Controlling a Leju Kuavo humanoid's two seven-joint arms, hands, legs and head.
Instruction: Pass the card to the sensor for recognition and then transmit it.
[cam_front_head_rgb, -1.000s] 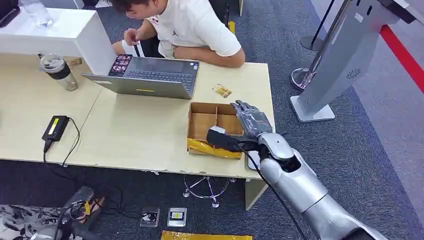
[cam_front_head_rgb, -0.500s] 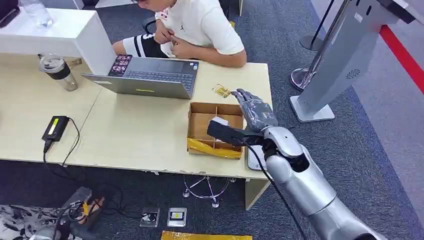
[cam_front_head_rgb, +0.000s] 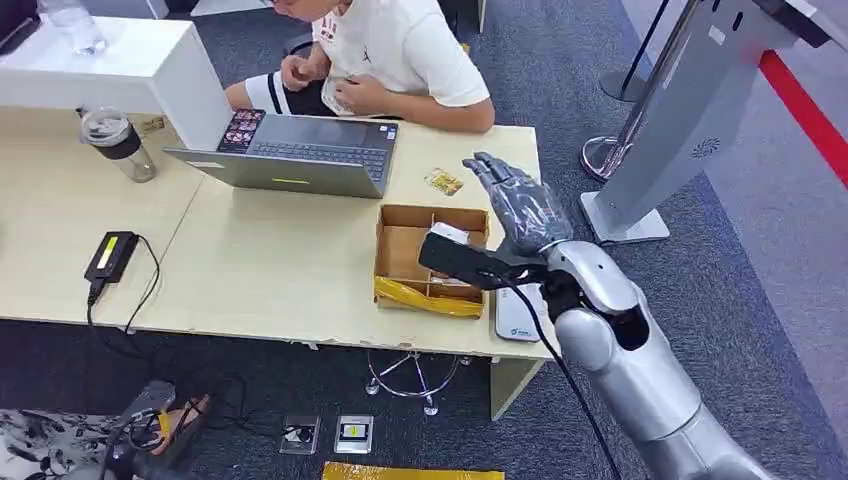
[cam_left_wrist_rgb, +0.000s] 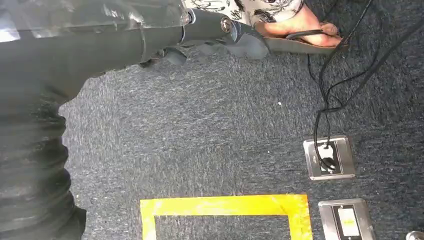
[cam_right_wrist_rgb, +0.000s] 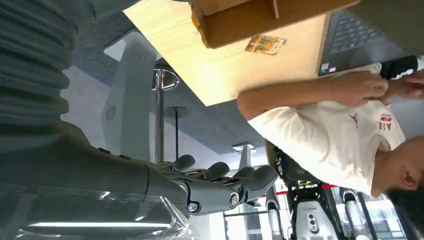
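My right hand (cam_front_head_rgb: 515, 215) hovers above the right side of an open cardboard box (cam_front_head_rgb: 430, 212), fingers stretched toward the far table edge, the dark wrist camera mount out over the box. It holds nothing; the right wrist view shows its fingers (cam_right_wrist_rgb: 220, 182) bare, with the box (cam_right_wrist_rgb: 250, 20) beyond. A white part of the mount shows over the box. A small yellow card (cam_front_head_rgb: 443, 181) (cam_right_wrist_rgb: 265, 44) lies on the table beyond the box. A flat white device (cam_front_head_rgb: 515, 322) sits at the table's near right edge. My left hand (cam_left_wrist_rgb: 215, 27) hangs over the carpet, holding nothing.
A person (cam_front_head_rgb: 400, 50) sits at the far side behind an open laptop (cam_front_head_rgb: 300, 150). A bottle (cam_front_head_rgb: 118, 142) and a black power adapter (cam_front_head_rgb: 110, 255) lie to the left. A grey kiosk stand (cam_front_head_rgb: 680, 110) rises to the right of the table.
My right hand has risen and moved away from me, from over the box's front toward its far right corner. The person's arms have shifted.
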